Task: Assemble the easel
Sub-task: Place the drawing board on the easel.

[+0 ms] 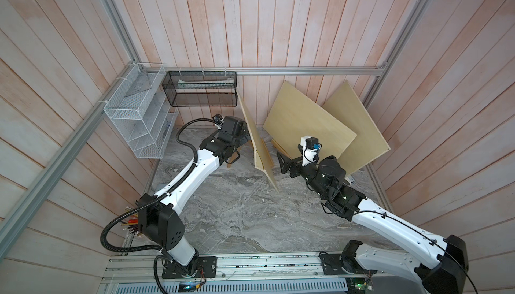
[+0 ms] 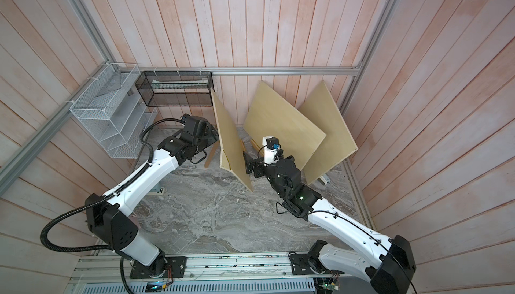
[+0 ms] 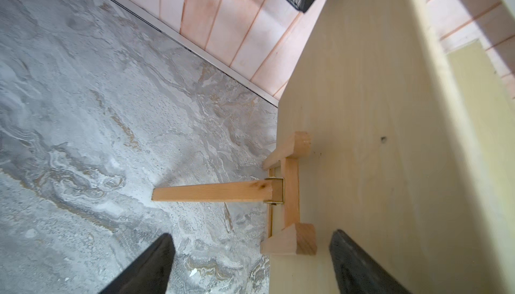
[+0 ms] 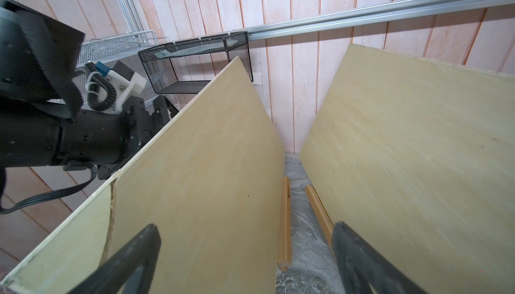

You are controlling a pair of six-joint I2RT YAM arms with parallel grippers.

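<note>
So the left claw [image 3: 250, 263] is spread wide open and pinching nothing. One finger [image 3: 359, 267] hangs over the back of the plywood board [image 3: 362, 111], though I can't tell if it touches, and the other is over the desk [image 3: 83, 111]. The wooden easel [image 3: 289, 195] sits right ahead, tucked against the board's back, with its back leg [image 3: 211, 195] swung out onto the desk. The board stands tilted near the back wall. The right claw [image 4: 248, 264] is spread too and empty, facing the board's front near the ledge strip [image 4: 284, 223]. A second board [image 1: 309, 128] and third board [image 1: 359, 128] lean on the wall beside it, and a black mesh basket [image 1: 200, 89] hangs above.
</note>
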